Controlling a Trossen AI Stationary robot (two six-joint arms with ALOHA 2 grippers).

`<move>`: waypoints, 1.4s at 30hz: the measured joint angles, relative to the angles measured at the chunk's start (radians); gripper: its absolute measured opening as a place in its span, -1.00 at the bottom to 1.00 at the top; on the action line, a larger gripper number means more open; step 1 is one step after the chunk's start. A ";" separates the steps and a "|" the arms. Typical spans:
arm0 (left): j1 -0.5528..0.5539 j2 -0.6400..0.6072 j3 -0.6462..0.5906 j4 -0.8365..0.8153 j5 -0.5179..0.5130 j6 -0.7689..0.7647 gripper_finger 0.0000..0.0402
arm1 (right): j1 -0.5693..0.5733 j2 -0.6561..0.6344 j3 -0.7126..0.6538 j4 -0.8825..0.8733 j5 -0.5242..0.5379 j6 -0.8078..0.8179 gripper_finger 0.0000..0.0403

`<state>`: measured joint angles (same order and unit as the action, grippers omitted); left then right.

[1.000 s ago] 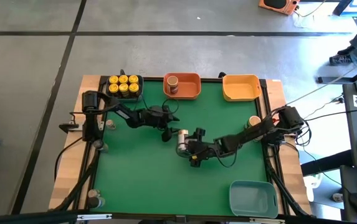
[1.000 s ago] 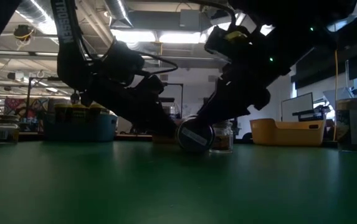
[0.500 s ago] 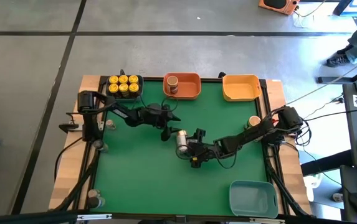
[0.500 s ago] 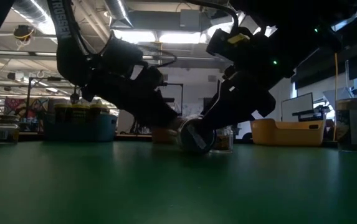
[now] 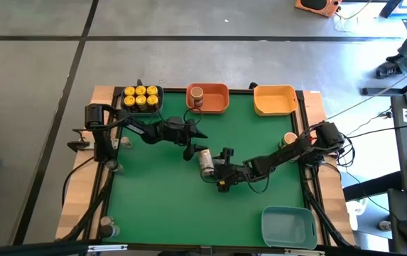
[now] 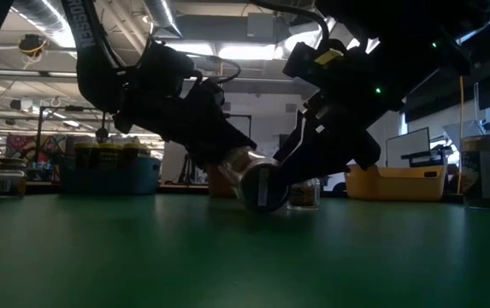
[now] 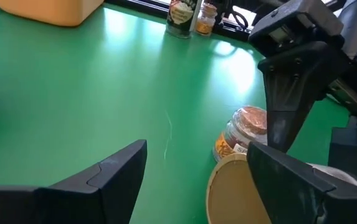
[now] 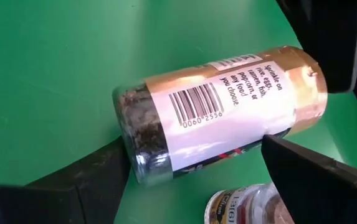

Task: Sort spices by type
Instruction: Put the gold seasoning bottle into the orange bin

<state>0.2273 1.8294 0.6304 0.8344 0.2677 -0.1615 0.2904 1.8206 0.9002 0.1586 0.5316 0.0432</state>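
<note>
Arms met near the middle of the green table [image 5: 160, 206], the left one reaching in low from its side with its left gripper [image 5: 193, 145] angled downward, the right one stretched low across with its right gripper [image 5: 214, 173] at the same spot. Between them lay a cylindrical tan-lidded spice jar with a white barcode label [image 8: 218, 112], tipped on its side, its long axis running from one pincer toward the other, lid end toward the left pincer. Each pincer's jaws stood apart. The jar's body lay between the right pincer's fingers; whether they pressed it could not be told. A small clear jar [image 7: 243, 129] stood upright just beside.
</note>
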 joint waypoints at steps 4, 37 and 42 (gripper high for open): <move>-0.011 -0.010 0.001 0.031 0.005 -0.032 0.39 | -0.009 0.000 0.000 0.002 -0.011 -0.013 0.74; -0.021 -0.070 0.001 0.014 0.041 -0.038 0.39 | -0.165 0.026 0.006 -0.062 -0.078 -0.126 0.74; -0.028 -0.069 -0.002 0.003 0.029 -0.017 0.39 | -0.164 0.026 0.007 -0.074 -0.079 -0.131 0.74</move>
<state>0.1997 1.7603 0.6289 0.8378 0.2966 -0.1790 0.1264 1.8461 0.9074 0.0851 0.4530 -0.0875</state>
